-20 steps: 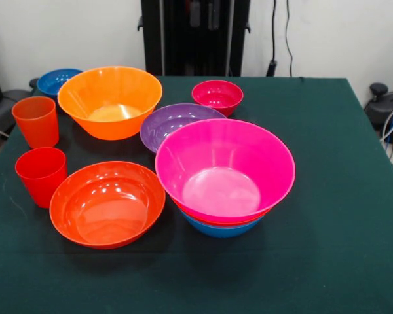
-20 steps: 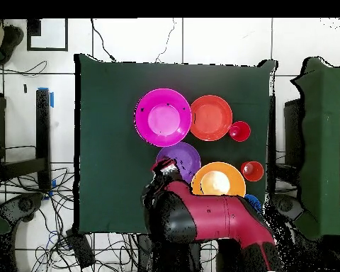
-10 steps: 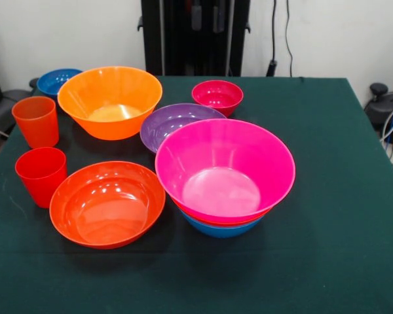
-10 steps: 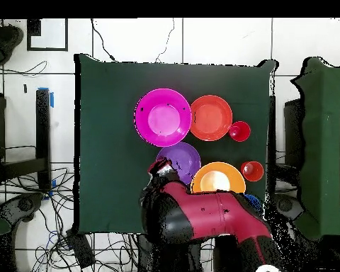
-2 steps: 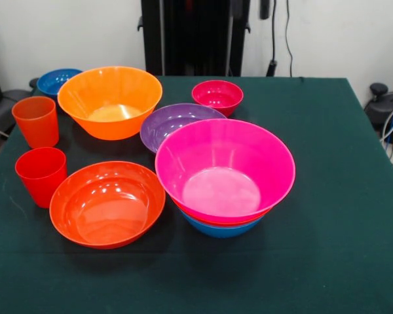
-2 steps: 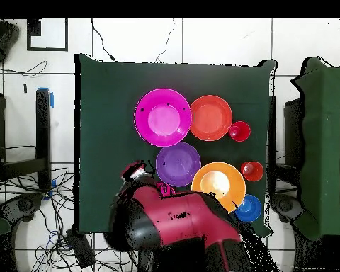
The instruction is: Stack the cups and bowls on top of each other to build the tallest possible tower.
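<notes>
The tower (image 5: 224, 171) stands near the table's middle: a large pink bowl (image 6: 163, 117) nested in a red-orange bowl on a blue base (image 5: 219, 228). Left of it in the front view lies a wide red-orange bowl (image 5: 107, 203), with the red cup (image 5: 40, 174) and the ribbed orange cup (image 5: 36, 121) beside it. Behind are the yellow-orange bowl (image 5: 109, 101), purple bowl (image 5: 173, 124), small magenta bowl (image 5: 217, 96) and small blue bowl (image 5: 59, 80). My gripper (image 6: 135, 170) shows at the top edge of the front view and, from overhead, at the arm's end beside the purple bowl (image 6: 178, 163), holding nothing that I can see.
The red arm (image 6: 173, 223) covers the table's edge by the robot in the overhead view. The green table (image 6: 105, 106) has cables on the floor around it. Another green surface (image 6: 321, 142) stands beyond its right side.
In the overhead view the arm has swung left, away from the purple and yellow-orange bowls, uncovering both and the small blue bowl. The bowls and cups have not moved.
</notes>
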You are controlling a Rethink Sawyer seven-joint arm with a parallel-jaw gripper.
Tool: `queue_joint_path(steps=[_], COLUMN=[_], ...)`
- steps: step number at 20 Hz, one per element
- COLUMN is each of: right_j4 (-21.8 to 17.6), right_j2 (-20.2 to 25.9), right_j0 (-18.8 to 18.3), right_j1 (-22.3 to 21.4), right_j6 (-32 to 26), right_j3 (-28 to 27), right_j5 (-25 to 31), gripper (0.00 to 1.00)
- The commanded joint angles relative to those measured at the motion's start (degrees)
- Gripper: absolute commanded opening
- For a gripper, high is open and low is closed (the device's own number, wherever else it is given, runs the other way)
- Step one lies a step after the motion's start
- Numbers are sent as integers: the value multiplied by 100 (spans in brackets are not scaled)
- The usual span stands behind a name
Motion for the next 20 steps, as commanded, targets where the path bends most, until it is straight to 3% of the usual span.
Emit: queue_joint_path(steps=[1, 4, 8, 20], right_j4=[391, 4, -958, -2936], right_j2=[40, 36, -139, -81], right_j0=[11, -271, -586, -1354], right_j1=[-258, 10, 633, 1701], right_j6=[-480, -708, -891, -939], right_j3=[1081, 1136, 796, 42], right_j5=[651, 319, -113, -554], gripper=[100, 100, 100, 100])
